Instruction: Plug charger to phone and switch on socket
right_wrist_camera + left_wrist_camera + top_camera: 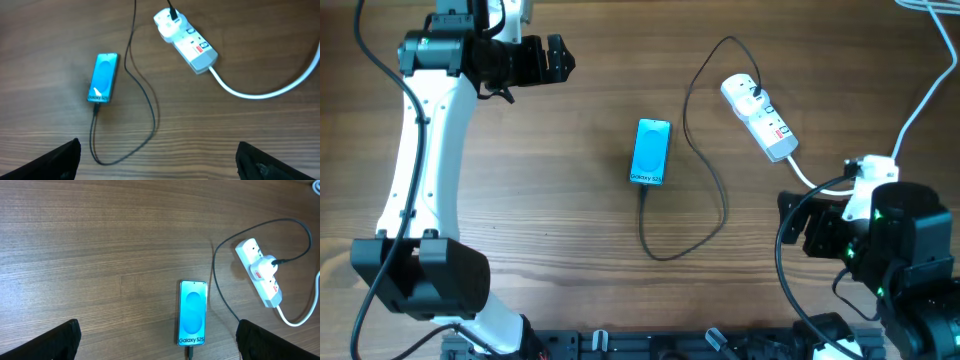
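The phone (651,152) lies screen up mid-table, teal with "Galaxy" text; it also shows in the left wrist view (192,312) and the right wrist view (103,77). The charger cable (720,205) runs from a white plug on the socket (765,120), loops round, and its tip (190,353) sits in the phone's bottom edge. The socket shows in both wrist views (260,272) (187,42). My left gripper (565,60) (160,345) is open and empty, far left of the phone. My right gripper (786,222) (157,160) is open and empty, below the socket.
The socket's thick white cord (915,110) (260,91) curves off to the right edge of the wooden table (570,200). The robot's own black cables (785,270) hang by the right arm base.
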